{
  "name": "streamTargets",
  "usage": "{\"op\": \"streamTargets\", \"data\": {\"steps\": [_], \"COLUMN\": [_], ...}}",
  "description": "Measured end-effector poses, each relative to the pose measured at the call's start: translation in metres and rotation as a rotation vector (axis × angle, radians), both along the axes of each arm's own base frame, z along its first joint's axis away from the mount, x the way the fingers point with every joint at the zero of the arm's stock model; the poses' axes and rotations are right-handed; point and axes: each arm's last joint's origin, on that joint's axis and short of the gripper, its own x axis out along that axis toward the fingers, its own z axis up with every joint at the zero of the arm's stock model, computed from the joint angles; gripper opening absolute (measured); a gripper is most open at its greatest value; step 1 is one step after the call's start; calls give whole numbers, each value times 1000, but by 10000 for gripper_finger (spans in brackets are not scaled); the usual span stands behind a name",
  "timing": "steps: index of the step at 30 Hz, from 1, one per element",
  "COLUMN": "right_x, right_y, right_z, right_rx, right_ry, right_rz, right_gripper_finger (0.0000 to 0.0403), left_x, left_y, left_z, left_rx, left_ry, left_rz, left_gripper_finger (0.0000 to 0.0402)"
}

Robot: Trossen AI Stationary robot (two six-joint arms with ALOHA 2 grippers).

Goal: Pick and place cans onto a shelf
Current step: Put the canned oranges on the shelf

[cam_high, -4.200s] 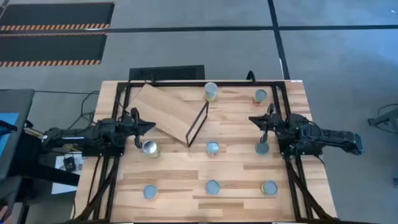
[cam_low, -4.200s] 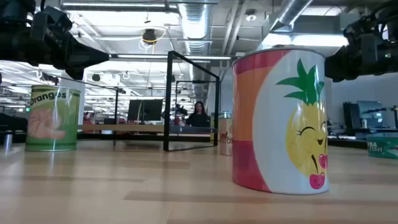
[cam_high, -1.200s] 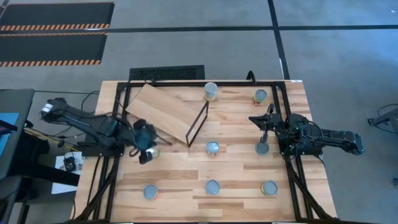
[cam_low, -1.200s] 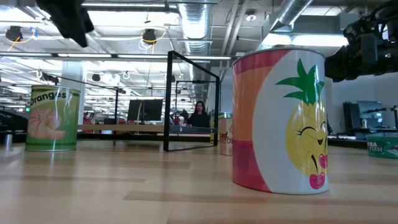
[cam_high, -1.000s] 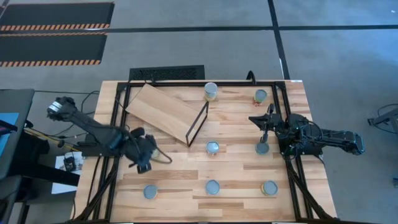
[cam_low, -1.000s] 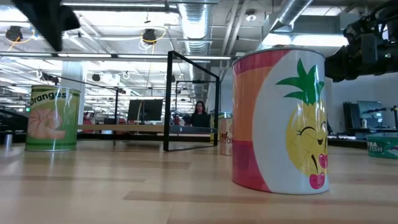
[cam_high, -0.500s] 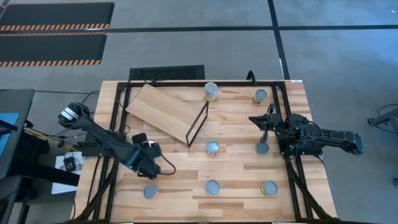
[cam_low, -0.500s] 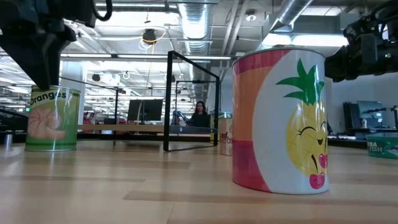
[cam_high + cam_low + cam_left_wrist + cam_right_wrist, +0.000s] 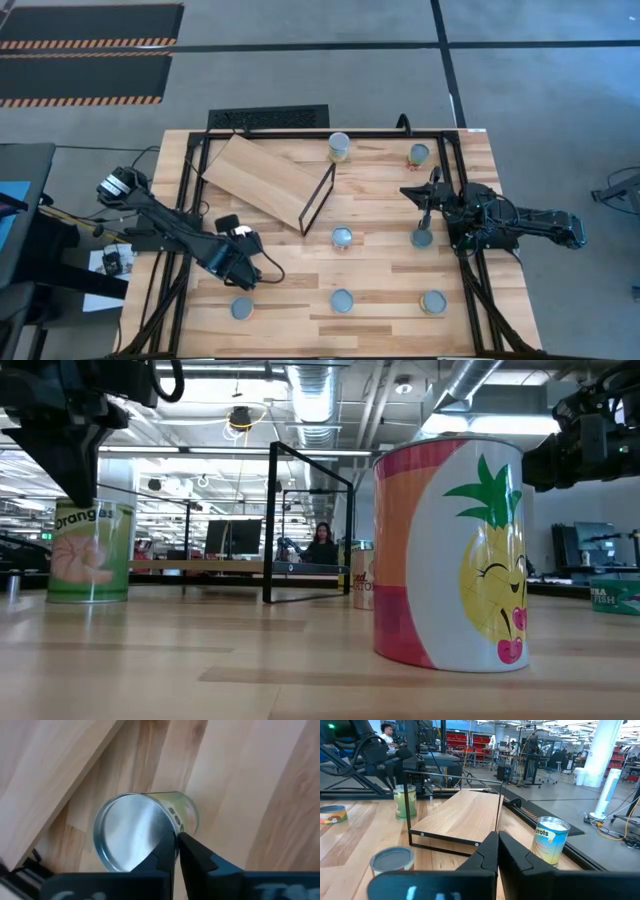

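Observation:
A can [image 9: 130, 835] with a silvery top and a yellow-green "Oranges" label [image 9: 90, 555] stands upright on its base on the table, just near of the shelf [image 9: 265, 178]. The shelf is a tilted plywood board with a black frame [image 9: 318, 200] at its right end. My left gripper [image 9: 176, 840] is shut, with its tips at this can's top. In the high view the arm covers most of the can [image 9: 241, 233]. My right gripper [image 9: 497, 837] is shut, level and holding nothing at the table's right side [image 9: 410, 192]. My left gripper meets the can at its top rim [image 9: 172, 827]. One finger [image 9: 162, 855] lies over the lid and the other [image 9: 197, 855] lies outside the wall. I cannot tell whether the rim sits between them. The fingers come steeply from above [image 9: 78, 495]. The can stands on the table.
Several other cans stand apart on the table: two at the far edge [image 9: 339, 146] [image 9: 418, 154], two in the middle row [image 9: 341, 237] [image 9: 421, 237] and three along the near edge, among them the pineapple can [image 9: 450, 550]. A black frame [image 9: 200, 150] borders the table.
My left gripper has swung from beside the shelf toward the table's near edge. It has tipped steeply downward and come down onto the top of the "Oranges" can. The can has shifted slightly toward the table's right and still stands upright.

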Motion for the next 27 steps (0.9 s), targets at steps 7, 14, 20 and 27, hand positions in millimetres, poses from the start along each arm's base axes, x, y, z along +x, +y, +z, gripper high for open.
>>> {"op": "streamTargets", "data": {"steps": [7, 14, 20, 27], "right_x": [0, 0, 0, 0], "right_y": [0, 0, 0, 0], "right_z": [0, 0, 0, 0], "right_rx": [0, 0, 0, 0], "right_ry": [0, 0, 0, 0], "right_rz": [0, 0, 0, 0], "right_gripper_finger": [28, 29, 28, 29], "left_x": [6, 13, 24, 6], "left_y": [9, 59, 147, 257], "left_z": [46, 107, 124, 117], "left_rx": [-92, -77, 9, 17], "left_ry": [-18, -123, -135, -122], "left_rz": [39, 136, 233, 417], "left_gripper_finger": [0, 0, 0, 0]}}
